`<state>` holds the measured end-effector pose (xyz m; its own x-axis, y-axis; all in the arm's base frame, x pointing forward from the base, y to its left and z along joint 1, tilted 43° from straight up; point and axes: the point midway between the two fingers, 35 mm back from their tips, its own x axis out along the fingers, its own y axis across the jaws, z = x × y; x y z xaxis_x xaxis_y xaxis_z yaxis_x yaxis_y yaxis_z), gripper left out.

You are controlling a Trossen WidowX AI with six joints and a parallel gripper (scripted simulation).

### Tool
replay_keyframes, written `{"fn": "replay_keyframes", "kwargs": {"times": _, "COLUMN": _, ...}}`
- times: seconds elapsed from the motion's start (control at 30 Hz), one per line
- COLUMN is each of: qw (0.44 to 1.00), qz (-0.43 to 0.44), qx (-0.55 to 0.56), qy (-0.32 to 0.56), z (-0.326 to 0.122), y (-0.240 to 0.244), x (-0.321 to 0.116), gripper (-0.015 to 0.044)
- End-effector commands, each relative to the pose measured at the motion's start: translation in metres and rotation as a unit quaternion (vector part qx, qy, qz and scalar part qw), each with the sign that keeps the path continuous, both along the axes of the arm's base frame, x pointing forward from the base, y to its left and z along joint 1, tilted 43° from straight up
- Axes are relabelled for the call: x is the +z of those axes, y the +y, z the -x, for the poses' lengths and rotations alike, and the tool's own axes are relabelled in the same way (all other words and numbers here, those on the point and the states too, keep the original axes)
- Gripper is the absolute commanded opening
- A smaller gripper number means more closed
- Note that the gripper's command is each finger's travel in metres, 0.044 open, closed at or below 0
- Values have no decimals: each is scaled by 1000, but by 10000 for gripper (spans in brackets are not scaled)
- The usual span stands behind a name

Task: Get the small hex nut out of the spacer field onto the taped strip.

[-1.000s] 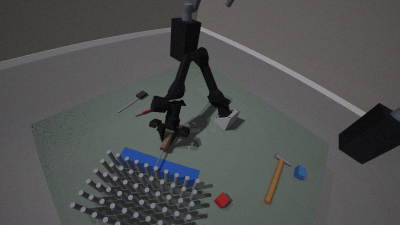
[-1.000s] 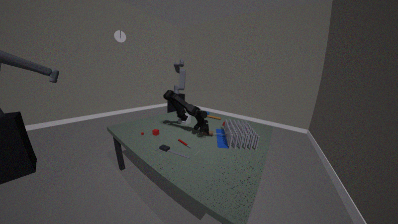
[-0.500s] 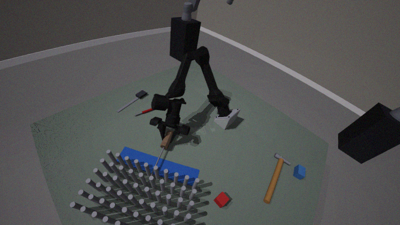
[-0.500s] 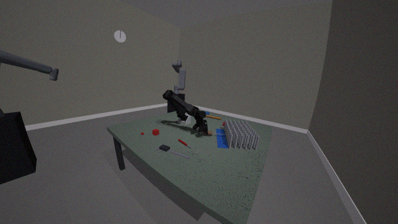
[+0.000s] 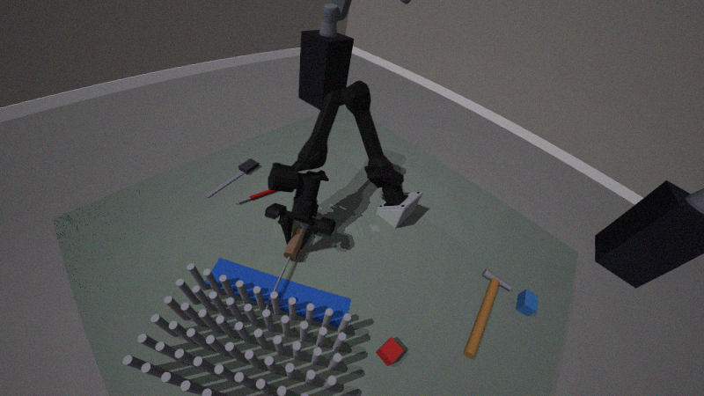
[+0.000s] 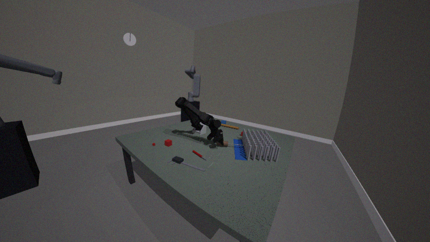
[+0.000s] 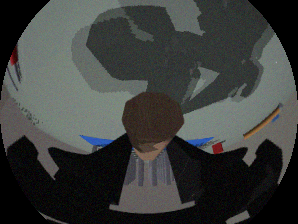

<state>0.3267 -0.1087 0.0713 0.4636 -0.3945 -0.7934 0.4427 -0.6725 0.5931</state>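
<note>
Brown-handled tool poking into the spacer forest

Top view first: the black end effector [image 5: 297, 238] [image 6: 223, 143] [image 7: 149, 133] is clamped on the faceted brown handle [image 5: 294, 244] [image 6: 226, 143] [image 7: 153, 119] of a tool with a thin grey metal shaft [image 5: 282, 275] [image 6: 234, 145]. That shaft runs over the flat blue taped strip [image 5: 315, 294] [image 6: 239, 150] [image 7: 95, 140] and in among the upright grey cylindrical metal spacers [image 5: 266, 313] [image 6: 260, 146] [image 7: 150, 172]. Can't make out the tip in there, or the small hex nut, so no idea which gap it's in. Off to one side there's a red block [image 5: 390, 351] [image 7: 217, 148] near the spacers, then a hammer with an orange handle [image 5: 482, 318] [image 6: 229, 126] [image 7: 262, 122] and a blue block [image 5: 527, 303] just beside its head.

Exterior view: same grip, with the shaft reaching the front row over the strip. On the green bench [image 6: 222, 183] a red-handled thin tool [image 6: 197, 154] lies near a dark block-ended tool with a flat grey blade [image 6: 178, 159]. The spacers I can see look upright.

Wrist view: the handle's butt end fills the middle, right between the dark fingers, and the spacers show beyond it. Nut's not readable here either.
</note>
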Motion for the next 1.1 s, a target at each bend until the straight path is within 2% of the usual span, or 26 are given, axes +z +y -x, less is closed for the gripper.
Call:
{"fn": "replay_keyframes", "kwargs": {"times": 0.0, "qw": 1000, "qz": -1, "qx": 4, "qy": -3, "z": 2, "y": 0, "x": 3, "gripper": 0}}
{"fn": "replay_keyframes", "kwargs": {"times": 1.07, "qw": 1000, "qz": 0, "qx": 4, "qy": -2, "z": 19, "y": -6, "x": 9, "gripper": 0}}
